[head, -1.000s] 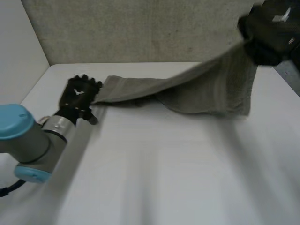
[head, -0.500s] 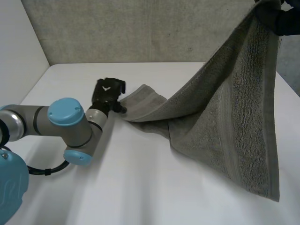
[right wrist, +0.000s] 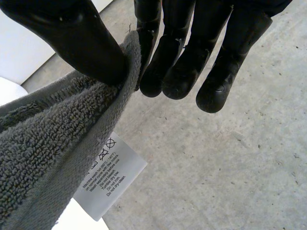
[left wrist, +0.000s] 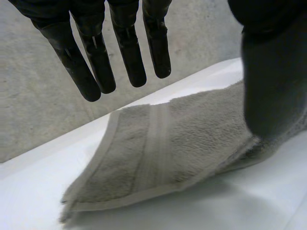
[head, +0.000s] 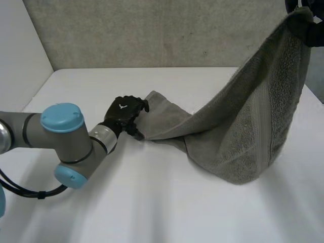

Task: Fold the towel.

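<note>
1. Position of the grey terry towel (head: pixel 248 126): we see it strung between the two hands. One end lies on the flat white table (head: pixel 167 202) and the other is raised high over the table's right side. The middle sags in a deep fold, and we cannot tell whether that fold touches the table.
2. At the low end, the black left hand (head: pixel 124 115) sits at the towel's edge.
3. In the left wrist view its fingers (left wrist: pixel 127 52) are straight, spread and clear of the towel (left wrist: pixel 158 148). Only the thumb (left wrist: pixel 271 86) comes down onto the cloth, so we read this hand as released, pressing rather than grasping.
4. The black right hand (head: pixel 315 31) grasps the raised end. In its own view the thumb (right wrist: pixel 81 38) pinches the towel's edge (right wrist: pixel 43 158) against the fingers (right wrist: pixel 177 52).
5. A white printed care label (right wrist: pixel 108 175) hangs from that edge, just below the pinch.
6. The left arm's grey joint with light-blue cap (head: pixel 61 119) sits low over the table, and a rough grey wall (head: pixel 152 30) stands behind.
</note>
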{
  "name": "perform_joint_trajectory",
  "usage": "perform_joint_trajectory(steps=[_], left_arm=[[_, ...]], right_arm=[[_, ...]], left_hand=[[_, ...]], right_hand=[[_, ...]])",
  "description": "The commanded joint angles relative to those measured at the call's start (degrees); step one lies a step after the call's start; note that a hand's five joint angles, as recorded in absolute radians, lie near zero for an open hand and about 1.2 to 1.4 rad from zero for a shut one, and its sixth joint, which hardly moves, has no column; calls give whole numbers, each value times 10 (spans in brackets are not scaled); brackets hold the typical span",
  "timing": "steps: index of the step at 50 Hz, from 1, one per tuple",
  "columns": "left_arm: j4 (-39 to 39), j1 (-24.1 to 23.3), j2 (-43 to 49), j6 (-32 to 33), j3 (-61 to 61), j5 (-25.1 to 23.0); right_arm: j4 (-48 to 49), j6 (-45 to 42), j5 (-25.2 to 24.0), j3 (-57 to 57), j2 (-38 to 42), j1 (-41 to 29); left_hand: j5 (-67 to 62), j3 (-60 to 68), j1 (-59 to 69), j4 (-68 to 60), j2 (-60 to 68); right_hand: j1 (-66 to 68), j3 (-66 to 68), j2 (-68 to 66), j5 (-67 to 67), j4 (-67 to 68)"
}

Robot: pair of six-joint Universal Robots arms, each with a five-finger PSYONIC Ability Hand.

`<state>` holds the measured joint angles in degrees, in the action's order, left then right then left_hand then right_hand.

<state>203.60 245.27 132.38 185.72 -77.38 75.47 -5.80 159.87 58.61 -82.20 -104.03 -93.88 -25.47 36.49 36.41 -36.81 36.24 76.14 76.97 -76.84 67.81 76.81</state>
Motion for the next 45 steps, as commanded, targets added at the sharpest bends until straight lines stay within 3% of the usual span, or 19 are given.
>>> perform_joint_trajectory(steps=[1,11,28,33,35,36,39,41,42,45], left_arm=[[1,20,-26,-1,-17,-1],[2,14,-34,2,-68,-63],[0,-56,87,-3,97,-35],[0,-74,107,-4,132,-26],[5,-76,111,-3,143,-24],[5,-76,111,-3,143,-24],[8,-73,106,-3,148,-1],[19,-53,87,-1,146,59],[19,-52,87,-1,146,59],[42,1,34,-1,131,114]], right_arm=[[14,-1,0,-14,1,-2],[30,0,-2,-18,2,-1],[28,2,-2,-11,1,-1],[29,1,-2,-16,1,1],[30,1,-2,-16,1,1],[30,1,-2,-16,1,4],[30,2,-2,-16,1,5],[30,2,-1,-14,1,5],[32,4,1,-12,1,6],[32,9,5,-5,1,11]], left_hand=[[5,-16,-15,19,-13],[-2,-9,-8,12,-6],[-23,13,14,-10,16],[-185,175,175,-171,177],[-444,434,435,-431,436],[-445,435,436,-432,438],[-445,435,436,-432,438],[-445,435,436,-432,438],[-445,435,436,-432,438],[-445,435,436,-432,438]], right_hand=[[39,30,-32,22,32],[39,30,-32,22,32],[39,30,-32,22,32],[39,30,-32,22,32],[39,30,-32,22,32],[39,30,-32,22,32],[39,30,-32,22,32],[39,30,-32,22,32],[39,30,-32,22,32],[39,30,-32,22,32]])
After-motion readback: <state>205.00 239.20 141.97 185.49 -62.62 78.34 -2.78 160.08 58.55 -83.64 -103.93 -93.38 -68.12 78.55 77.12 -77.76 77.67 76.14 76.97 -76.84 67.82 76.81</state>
